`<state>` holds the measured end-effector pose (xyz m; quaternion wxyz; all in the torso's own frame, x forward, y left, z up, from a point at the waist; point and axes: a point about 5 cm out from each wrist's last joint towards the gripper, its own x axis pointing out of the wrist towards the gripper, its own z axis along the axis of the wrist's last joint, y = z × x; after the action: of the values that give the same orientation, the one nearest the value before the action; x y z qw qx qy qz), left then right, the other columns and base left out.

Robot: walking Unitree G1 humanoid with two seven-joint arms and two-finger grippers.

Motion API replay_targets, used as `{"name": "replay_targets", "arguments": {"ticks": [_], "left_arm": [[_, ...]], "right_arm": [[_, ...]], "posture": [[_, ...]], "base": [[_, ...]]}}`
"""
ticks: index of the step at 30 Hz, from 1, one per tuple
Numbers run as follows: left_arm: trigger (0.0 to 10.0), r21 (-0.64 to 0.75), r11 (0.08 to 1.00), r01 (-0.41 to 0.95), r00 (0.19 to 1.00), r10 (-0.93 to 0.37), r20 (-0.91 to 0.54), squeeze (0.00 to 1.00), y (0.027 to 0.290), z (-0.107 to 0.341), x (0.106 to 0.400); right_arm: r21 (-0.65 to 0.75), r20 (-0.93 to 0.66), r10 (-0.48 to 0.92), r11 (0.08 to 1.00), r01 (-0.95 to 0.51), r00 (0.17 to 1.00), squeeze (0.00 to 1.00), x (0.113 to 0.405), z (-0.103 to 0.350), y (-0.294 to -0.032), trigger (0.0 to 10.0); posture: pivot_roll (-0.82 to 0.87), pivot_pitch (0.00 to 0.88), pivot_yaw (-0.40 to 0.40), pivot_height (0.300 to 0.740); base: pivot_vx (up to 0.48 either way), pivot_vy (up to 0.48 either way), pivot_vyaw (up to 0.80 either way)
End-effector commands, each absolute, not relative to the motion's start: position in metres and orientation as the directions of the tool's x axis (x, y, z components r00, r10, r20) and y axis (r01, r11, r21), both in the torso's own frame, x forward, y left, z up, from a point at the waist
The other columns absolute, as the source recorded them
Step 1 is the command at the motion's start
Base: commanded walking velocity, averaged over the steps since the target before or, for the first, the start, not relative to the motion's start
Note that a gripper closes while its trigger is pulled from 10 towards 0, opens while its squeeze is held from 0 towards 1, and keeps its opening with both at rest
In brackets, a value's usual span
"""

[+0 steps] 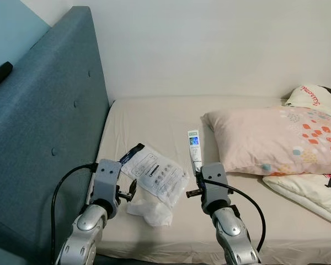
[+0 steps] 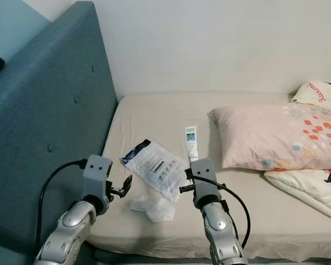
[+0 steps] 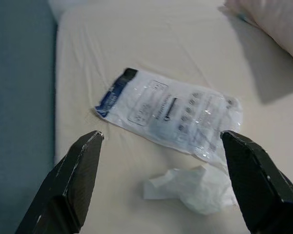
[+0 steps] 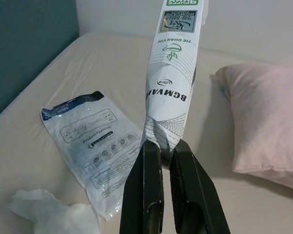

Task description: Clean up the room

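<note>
My right gripper (image 4: 161, 146) is shut on the crimped end of a white tube (image 4: 172, 87) with green print, which points away from me over the bed (image 1: 149, 118). The tube (image 1: 194, 149) sits just left of the pink pillow. To its left a clear plastic package (image 1: 154, 172) with a dark blue end lies flat on the sheet. A crumpled white tissue (image 1: 150, 212) rests at the package's near edge. My left gripper (image 3: 161, 136) hovers open near the bed's front edge, its fingers (image 3: 78, 180) spread wide, with the package (image 3: 168, 117) and tissue (image 3: 195, 187) beyond them.
A blue-grey padded headboard (image 1: 49, 121) runs along the left. A pink patterned pillow (image 1: 276, 138) lies on the right, a second pillow (image 1: 317, 98) behind it and a folded white blanket (image 1: 314, 193) in front. A black object (image 1: 0, 74) sits atop the headboard.
</note>
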<state>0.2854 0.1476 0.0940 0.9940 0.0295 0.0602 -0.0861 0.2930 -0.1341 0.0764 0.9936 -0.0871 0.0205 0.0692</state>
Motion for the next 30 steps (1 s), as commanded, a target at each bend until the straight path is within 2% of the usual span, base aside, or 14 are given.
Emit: {"name": "replay_targets", "arguments": {"ticks": [1,16,30], "left_arm": [[10.0,0.049,0.985,0.167,0.976,-0.159,-0.149,0.00,0.1489,0.0867,0.2821],[10.0,0.043,0.981,0.187,0.975,-0.180,-0.127,0.00,0.1446,0.0899,0.2821],[10.0,0.051,0.978,0.202,0.973,-0.195,-0.127,0.00,0.1429,0.0904,0.2804]], "right_arm": [[-0.160,-0.080,0.133,0.976,-0.145,0.988,0.00,0.2880,0.0680,-0.1354,10.0],[-0.133,-0.089,0.141,0.979,-0.152,0.986,0.00,0.2871,0.0663,-0.1327,10.0],[-0.120,-0.096,0.147,0.980,-0.158,0.984,0.00,0.2854,0.0654,-0.1318,10.0]], "posture": [[0.03,0.132,-0.007,0.732],[0.03,0.135,-0.006,0.732],[0.03,0.140,-0.007,0.732]], "base": [[0.000,0.000,0.00],[0.000,0.000,0.00],[0.000,-0.440,0.00]]}}
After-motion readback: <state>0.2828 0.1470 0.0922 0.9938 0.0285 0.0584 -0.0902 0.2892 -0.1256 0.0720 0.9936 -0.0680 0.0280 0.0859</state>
